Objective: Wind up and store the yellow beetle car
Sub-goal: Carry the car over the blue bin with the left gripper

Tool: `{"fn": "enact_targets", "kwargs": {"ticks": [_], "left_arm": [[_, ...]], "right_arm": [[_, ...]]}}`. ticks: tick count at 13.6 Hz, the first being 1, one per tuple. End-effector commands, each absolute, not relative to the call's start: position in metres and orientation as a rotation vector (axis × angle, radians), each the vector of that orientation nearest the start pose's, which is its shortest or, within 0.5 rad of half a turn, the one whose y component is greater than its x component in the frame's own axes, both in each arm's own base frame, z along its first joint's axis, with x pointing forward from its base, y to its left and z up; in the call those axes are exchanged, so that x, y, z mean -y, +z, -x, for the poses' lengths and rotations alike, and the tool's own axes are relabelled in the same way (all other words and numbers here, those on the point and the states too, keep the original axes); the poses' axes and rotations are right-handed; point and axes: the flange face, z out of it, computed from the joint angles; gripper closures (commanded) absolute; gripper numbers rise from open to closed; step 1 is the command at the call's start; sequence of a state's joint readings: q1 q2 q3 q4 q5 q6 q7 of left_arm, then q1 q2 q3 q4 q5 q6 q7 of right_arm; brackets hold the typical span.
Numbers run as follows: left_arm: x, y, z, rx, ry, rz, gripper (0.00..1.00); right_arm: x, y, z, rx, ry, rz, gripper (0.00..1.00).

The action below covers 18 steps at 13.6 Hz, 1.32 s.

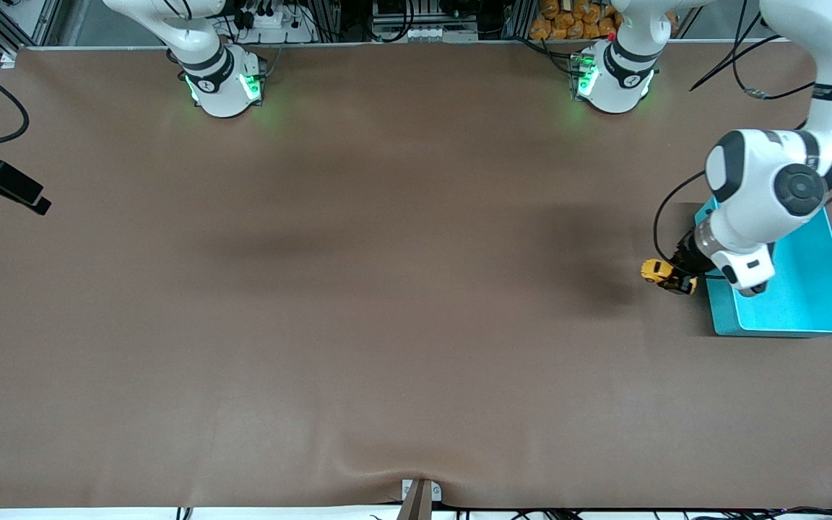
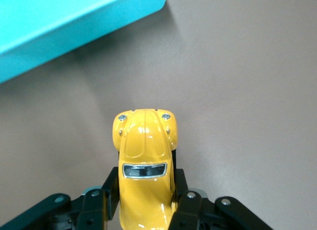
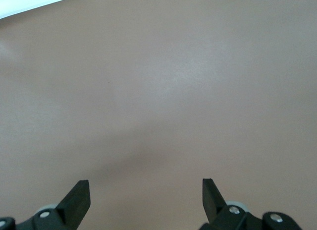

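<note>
My left gripper [image 1: 678, 279] is shut on the yellow beetle car [image 1: 656, 271], its black fingers [image 2: 110, 183] pressed against the car's two sides. The car [image 2: 145, 141] is glossy, with a dark window, and its rounded end points away from the wrist. It is held well above the brown table, just beside the teal bin [image 1: 784, 331] on the side toward the right arm's end. Its wheels do not touch the table. My right gripper [image 3: 146, 190] is open over bare table with nothing between its fingers.
The teal bin [image 2: 59, 27] stands at the left arm's end of the table, partly under the left arm's wrist. My black right gripper [image 1: 1, 186] juts in over the right arm's end. The brown mat [image 1: 387, 289] is rumpled at its near edge.
</note>
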<state>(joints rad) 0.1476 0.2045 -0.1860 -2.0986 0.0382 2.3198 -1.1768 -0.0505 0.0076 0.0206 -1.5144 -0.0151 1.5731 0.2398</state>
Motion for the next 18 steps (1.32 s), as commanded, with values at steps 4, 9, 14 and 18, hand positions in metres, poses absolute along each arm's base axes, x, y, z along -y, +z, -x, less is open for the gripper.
{"fn": "enact_targets", "kwargs": {"ticks": [4,9,14,18], "left_arm": [[-0.025,0.374,-0.601,1.525,-0.037,2.743,1.0],[-0.081,0.387,-0.604,1.227,-0.083,2.867,1.0],[-0.158,0.375,-0.59,0.925,-0.048,2.937,1.0],[-0.196,0.362,-0.58,0.611,-0.008,2.985,1.0]], "right_arm": [[0.017,0.649,-0.559,-0.428,-0.08,3.124,0.0],[0.018,0.651,-0.558,-0.43,-0.08,3.124,0.0],[0.016,0.65,-0.558,-0.425,-0.078,3.125,0.0],[0.015,0.649,-0.559,-0.423,-0.075,3.125,0.0]]}}
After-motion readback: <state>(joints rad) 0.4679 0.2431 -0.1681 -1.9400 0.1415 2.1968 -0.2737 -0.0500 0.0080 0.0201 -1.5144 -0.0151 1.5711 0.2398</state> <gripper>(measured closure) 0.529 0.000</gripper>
